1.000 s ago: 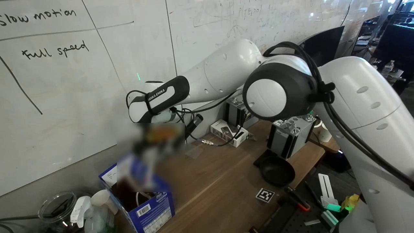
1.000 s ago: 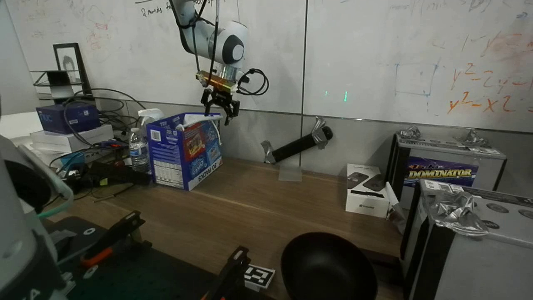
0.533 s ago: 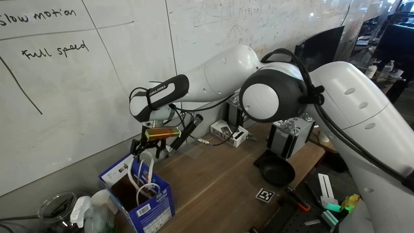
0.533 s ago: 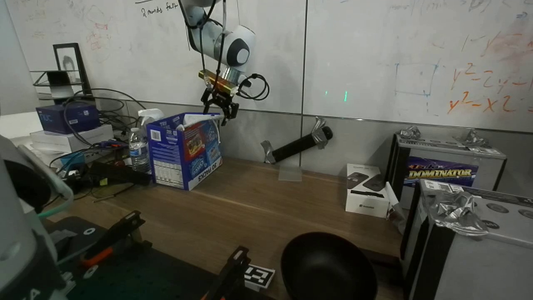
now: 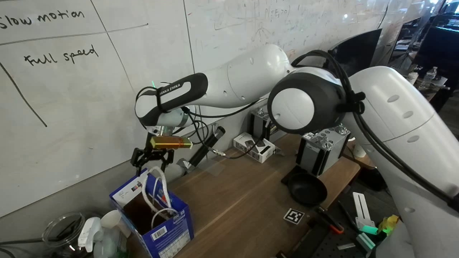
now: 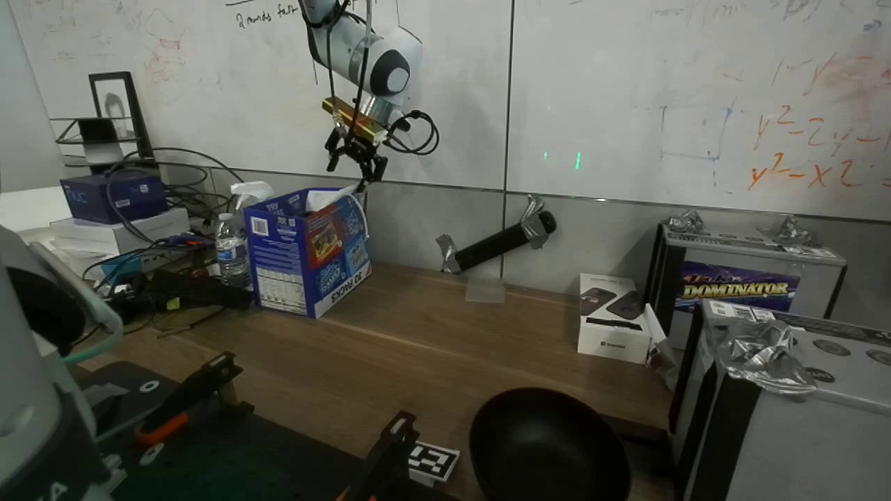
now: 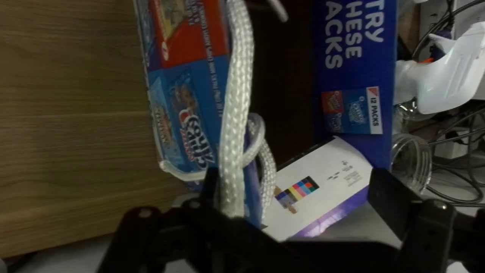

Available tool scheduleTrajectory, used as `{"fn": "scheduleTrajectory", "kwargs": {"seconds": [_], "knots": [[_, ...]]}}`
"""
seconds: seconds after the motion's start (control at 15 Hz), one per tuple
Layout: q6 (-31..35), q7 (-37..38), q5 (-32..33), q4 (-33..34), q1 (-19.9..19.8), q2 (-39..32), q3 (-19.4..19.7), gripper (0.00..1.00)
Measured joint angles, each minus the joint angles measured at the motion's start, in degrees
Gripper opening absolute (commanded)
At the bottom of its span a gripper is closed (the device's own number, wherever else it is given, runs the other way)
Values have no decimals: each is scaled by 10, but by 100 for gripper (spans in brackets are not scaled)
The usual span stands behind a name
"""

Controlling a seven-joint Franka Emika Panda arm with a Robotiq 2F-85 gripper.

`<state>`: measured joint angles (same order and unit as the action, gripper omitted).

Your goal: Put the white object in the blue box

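Wooden tabletop point(image 5: 233, 200); white cord point(image 7: 235, 98) loops up from blue box point(image 6: 282, 243), just beside wide-spread fingers point(image 7: 390, 201).

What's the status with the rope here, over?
Tool open, above box edge. Rope partly inside, one strand hanging outside. Possible snag: rope close to tool, contact unclear.

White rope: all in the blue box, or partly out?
Partly out: the white rope dips into the blue box, but in the wrist view a strand hangs outside it.
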<state>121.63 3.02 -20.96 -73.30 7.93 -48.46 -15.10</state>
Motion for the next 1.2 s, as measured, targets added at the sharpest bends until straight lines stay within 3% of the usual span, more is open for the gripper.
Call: {"fn": "scheduleTrajectory", "kwargs": {"seconds": [0.27, 0.67, 1.2], "knots": [[-7, -11, -18, -17, 5, 16, -31, 100], [-8, -40, -41, -92, 28, 53, -66, 100], [-1, -55, -42, -135, 39, 76, -61, 100]]}}
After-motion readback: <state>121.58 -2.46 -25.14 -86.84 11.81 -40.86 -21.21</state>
